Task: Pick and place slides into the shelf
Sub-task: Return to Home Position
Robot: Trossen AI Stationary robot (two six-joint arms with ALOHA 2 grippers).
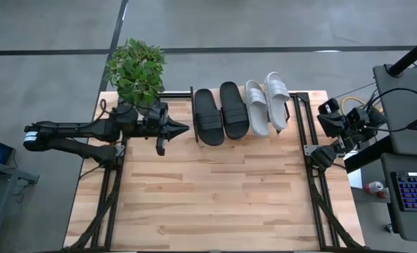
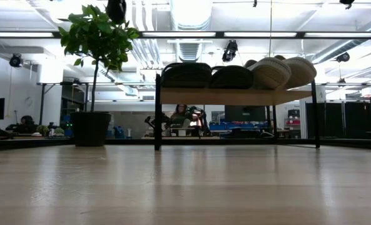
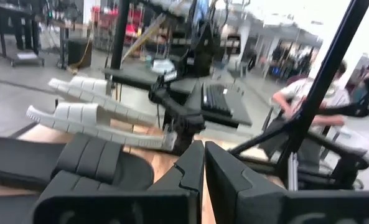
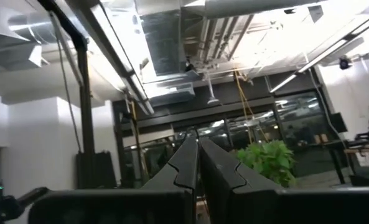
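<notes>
Four slides lie side by side on the shelf's [image 1: 296, 98] plank top: a black pair [image 1: 219, 114] on the left, a pale grey-white pair [image 1: 267, 104] on the right. The low view shows them atop the shelf [image 2: 235, 95], black pair [image 2: 207, 75], pale pair [image 2: 279, 70]. My left gripper [image 1: 182, 128] is shut, just left of the black pair and touching nothing; its wrist view shows the black slides [image 3: 78, 162] and pale slides [image 3: 91, 109] beyond the fingertips [image 3: 203, 155]. My right gripper [image 4: 198, 152] is shut, parked off the table's right edge [image 1: 335, 133], pointing up at the ceiling.
A potted plant [image 1: 136, 70] stands at the table's far left corner, behind my left arm; it shows in the low view too [image 2: 92, 75]. Black frame rails [image 1: 308, 140] run along both table sides. The wooden tabletop [image 1: 215, 190] stretches toward the near edge. A person [image 3: 302, 99] sits beyond the table.
</notes>
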